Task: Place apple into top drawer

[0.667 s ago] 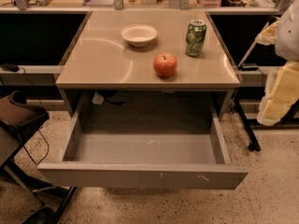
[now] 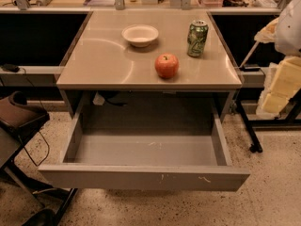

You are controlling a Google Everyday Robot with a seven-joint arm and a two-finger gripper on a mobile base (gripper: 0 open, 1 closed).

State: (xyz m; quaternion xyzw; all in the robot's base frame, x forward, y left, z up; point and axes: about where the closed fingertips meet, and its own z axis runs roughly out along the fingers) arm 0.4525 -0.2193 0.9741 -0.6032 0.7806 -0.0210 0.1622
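Apple (image 2: 166, 65) on bench (image 2: 99, 65), top drawer (image 2: 146, 175) open.
Apple nr front edge, right of ctr; white bowl (image 2: 140, 35) & green can (image 2: 197, 38) behind it. Gripper (image 2: 281, 86) past right edge, well apart; open/closed can't tell.

apple (image 2: 166, 65): red-orange, stem up, on desk (image 2: 101, 60) near front edge
top drawer (image 2: 141, 177): grey, pulled open, front scratched
gripper (image 2: 281, 86): right edge, well apart from apple

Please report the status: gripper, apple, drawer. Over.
Gripper at right edge, beside table, away from apple. Apple on table, near front edge. Top drawer open, empty. Can behind apple, not blocking.
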